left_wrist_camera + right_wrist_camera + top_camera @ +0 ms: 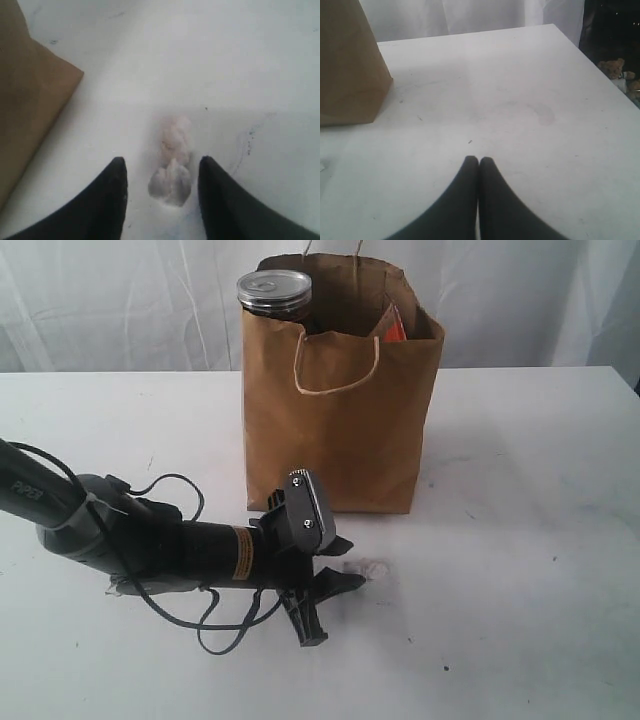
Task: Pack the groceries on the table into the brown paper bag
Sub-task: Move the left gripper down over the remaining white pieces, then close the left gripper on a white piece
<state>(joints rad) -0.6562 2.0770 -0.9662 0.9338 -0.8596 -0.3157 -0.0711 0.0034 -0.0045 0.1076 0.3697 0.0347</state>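
The brown paper bag [340, 430] stands upright at the upper centre of the exterior view, on the white table [520, 540], with a pale cord handle hanging over its front face. A dark silver-topped can [274, 295] rises above the bag's rim at its upper left corner. An orange corner of the orange-labelled brown pouch [392, 328] shows just inside the rim on the right.

The left arm [150, 540] comes in from the lower left of that view and lies low over the table, just in front of the bag's lower left corner. In the left wrist view, the left gripper [161, 163] has its two black fingers [112, 200] spread apart at the bottom of the frame. The small white lumps [171, 182] lie on the table between them. A narrow strip of table shows on each side of the lumps, so the fingers straddle them without touching. The lumps stretch away from the fingertips towards the middle of the frame. The bag fills the upper left of this view, its bottom corner near the lumps but apart from them.

In the right wrist view, the right gripper [479, 160] has its fingers pressed together with nothing between them. It sits at the bottom centre of the frame above bare tabletop. The bag stands in the upper left of that frame, well apart from the fingertips. The right gripper does not appear in the exterior view.
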